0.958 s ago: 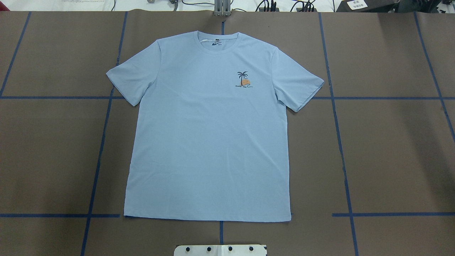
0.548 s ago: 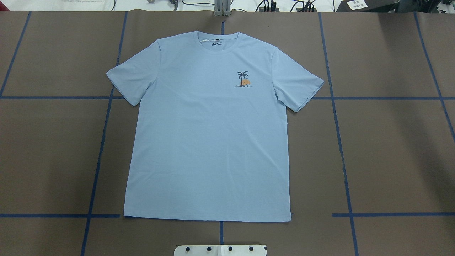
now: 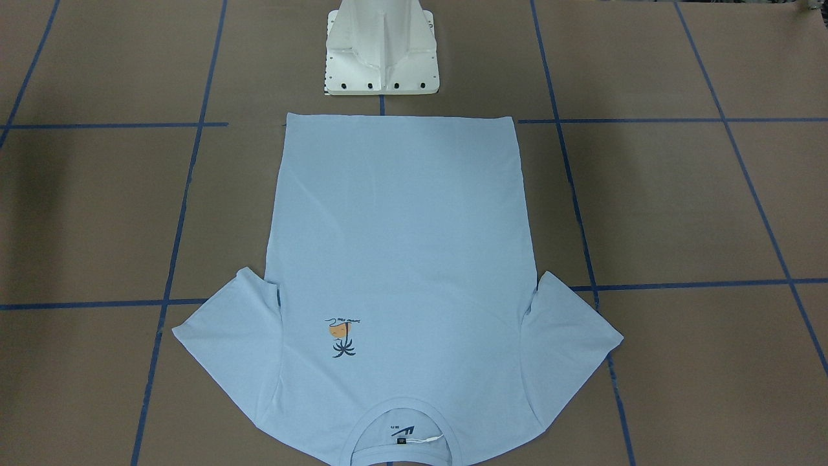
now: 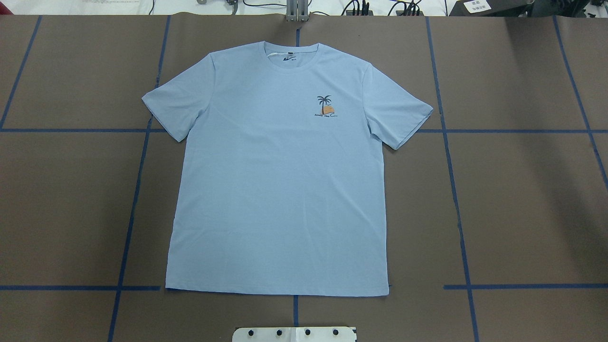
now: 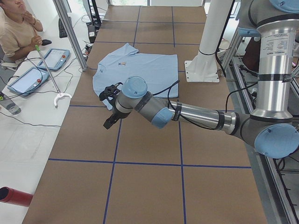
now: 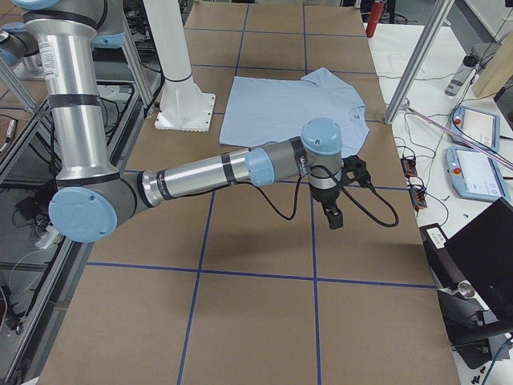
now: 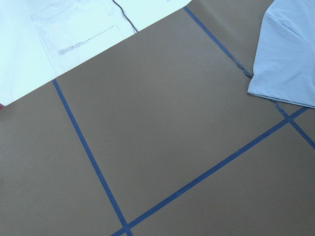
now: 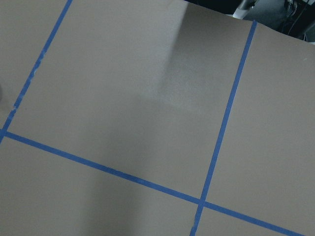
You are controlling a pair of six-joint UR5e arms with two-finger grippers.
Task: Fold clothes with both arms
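The shirt [image 4: 280,190] lies flat and face up in the middle of the table [image 4: 522,199], collar away from the base [image 3: 381,48], sleeves spread. The left gripper [image 5: 108,123] hovers over bare table beyond the left sleeve, the right gripper [image 6: 332,215] beyond the right sleeve, both apart from the shirt. Only side views show them: both are wide open, and both look empty.

Your T-shirt [image 4: 280,190] is light blue with an orange-and-dark palm print [image 4: 326,106]. Your table [image 4: 522,204] is brown, gridded by blue tape lines [image 4: 522,130]. The left arm [image 5: 196,114] and right arm [image 6: 192,172] are silver-grey with pale blue caps.
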